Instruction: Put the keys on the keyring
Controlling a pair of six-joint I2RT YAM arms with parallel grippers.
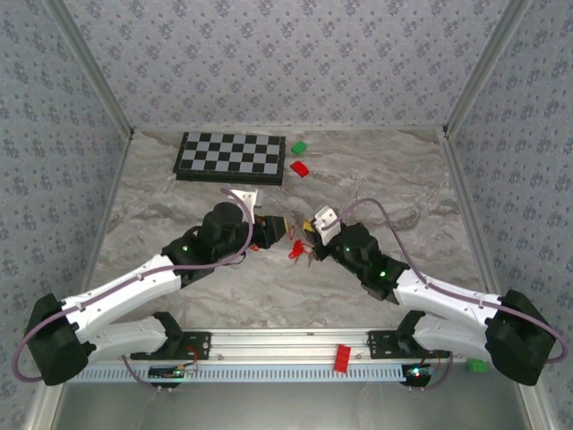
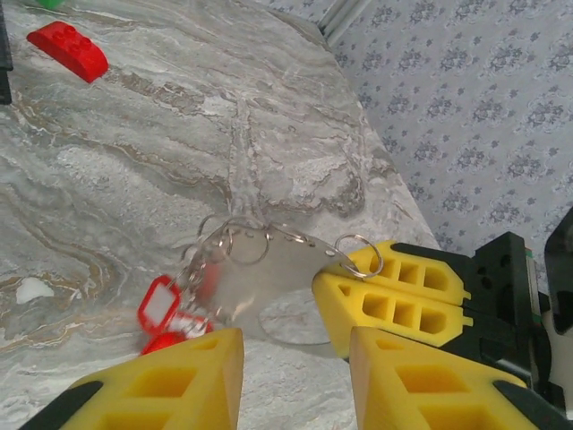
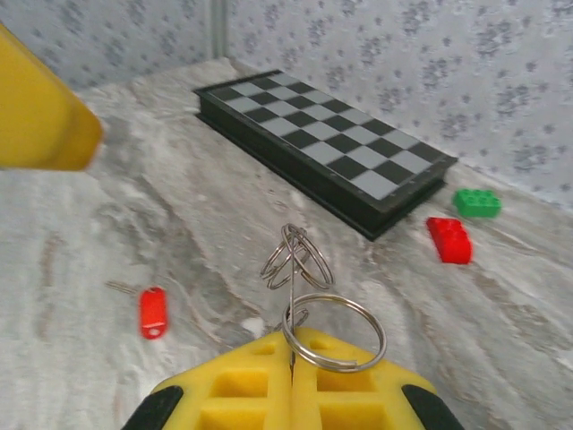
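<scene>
My right gripper (image 3: 292, 348) is shut on the edge of the keyring (image 3: 292, 285), a thin grey metal piece that stands edge-on above its fingertips. Small wire rings (image 3: 297, 255) hang on it, and a wider split ring (image 3: 333, 331) lies by the fingertips. In the left wrist view the keyring (image 2: 269, 278) looks shiny and flat, held by the right fingers (image 2: 394, 300). Red-headed keys (image 2: 159, 309) dangle from its left side. One more red key (image 3: 153, 312) lies on the table. My left gripper (image 2: 295, 348) is open just short of the keyring, with nothing between its fingers. Both grippers meet at mid-table (image 1: 295, 235).
A folded chessboard (image 1: 231, 155) lies at the back. Beside it are a red block (image 1: 300, 168) and a green block (image 1: 298, 146). Another red block (image 1: 341, 357) rests on the front rail, and a green one (image 1: 477, 365) sits at the front right.
</scene>
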